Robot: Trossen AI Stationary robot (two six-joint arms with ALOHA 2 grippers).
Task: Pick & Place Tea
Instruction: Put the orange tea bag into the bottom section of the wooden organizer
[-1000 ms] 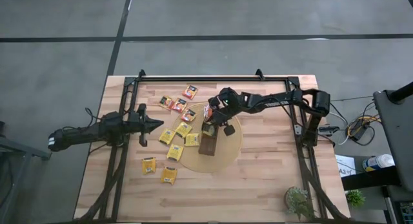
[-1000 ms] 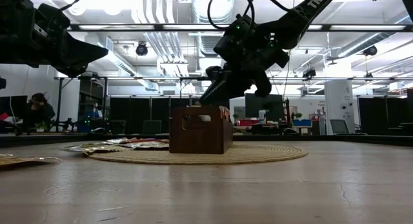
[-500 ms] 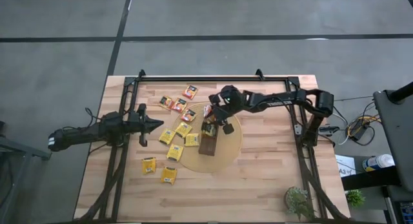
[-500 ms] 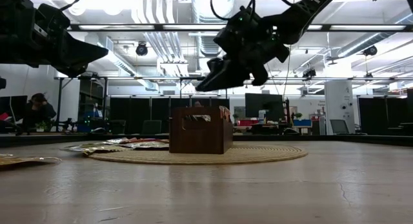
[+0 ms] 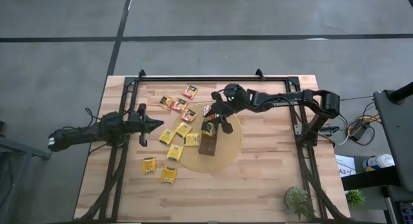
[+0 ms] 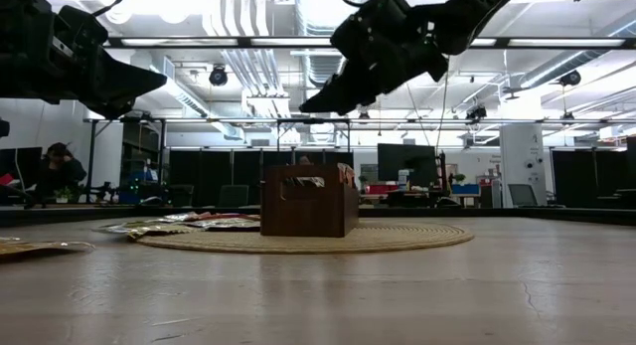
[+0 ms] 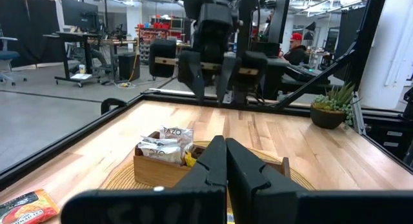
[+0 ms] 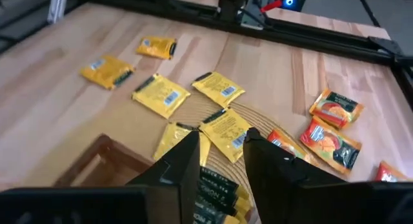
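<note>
Right gripper (image 8: 219, 153) is held slightly parted and empty above the dark-brown tray (image 5: 208, 141) on the round mat (image 5: 233, 145), where some tea sachets (image 7: 164, 144) are already packed. Farther off, loose sachets (image 8: 159, 93) are scattered across the table (image 5: 271, 179), and the left gripper (image 5: 157, 126) is kept clenched shut beyond them.

I count the tea sachets (image 5: 184, 129) lying flat on the wood: yellow ones in a loose cluster beside the round mat (image 5: 231, 146), two more yellow ones (image 5: 149, 165) set apart nearer the table's front edge, and orange ones (image 5: 190, 91) toward the back. A few sachets (image 7: 164, 144) stand on edge, packed into one end of the brown tray (image 5: 208, 145) (white labels showing on some).
</note>
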